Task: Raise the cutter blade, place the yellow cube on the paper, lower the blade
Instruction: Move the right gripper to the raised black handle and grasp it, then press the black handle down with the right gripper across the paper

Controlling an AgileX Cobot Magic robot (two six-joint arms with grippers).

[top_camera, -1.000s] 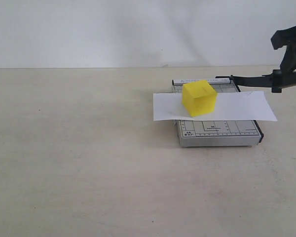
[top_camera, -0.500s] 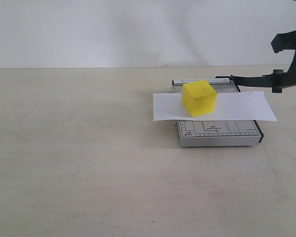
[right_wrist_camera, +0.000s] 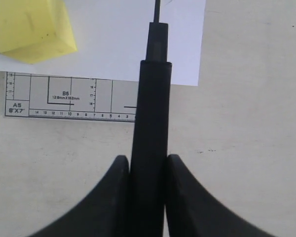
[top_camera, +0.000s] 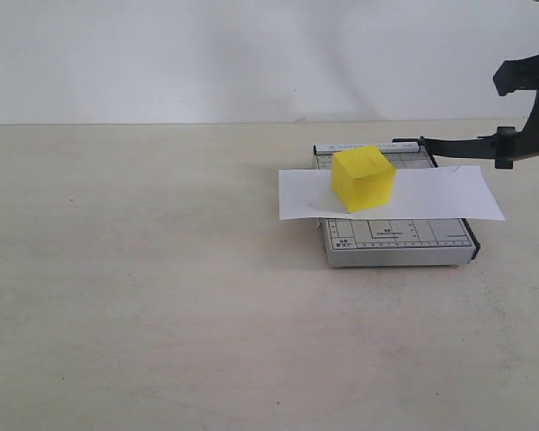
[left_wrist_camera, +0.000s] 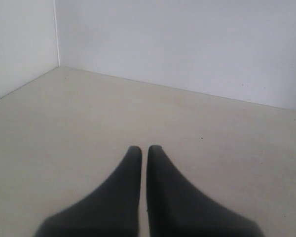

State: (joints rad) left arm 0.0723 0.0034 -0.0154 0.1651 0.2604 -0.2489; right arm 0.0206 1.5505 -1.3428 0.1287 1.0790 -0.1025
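The yellow cube (top_camera: pixel 363 178) (right_wrist_camera: pixel 32 27) sits on the white paper (top_camera: pixel 431 193) (right_wrist_camera: pixel 128 39), which lies across the grey gridded cutter base (top_camera: pixel 395 242) (right_wrist_camera: pixel 69 98). The cutter blade (top_camera: pixel 454 144) is lifted off the base and points out to the right from its hinge at the far edge. My right gripper (top_camera: pixel 521 148) (right_wrist_camera: pixel 147 160) is shut on the blade's thick black handle (right_wrist_camera: pixel 150 123). In the left wrist view my left gripper (left_wrist_camera: pixel 144 148) is shut on nothing over bare tabletop. It does not show in the exterior view.
The beige table (top_camera: pixel 162 296) stretches wide to the left of and in front of the cutter. A white wall (top_camera: pixel 251 54) runs along the back, and the left wrist view shows a corner of the wall (left_wrist_camera: pixel 56 34).
The right gripper has shifted slightly at the blade handle. Blade, cube and paper stay where they were.
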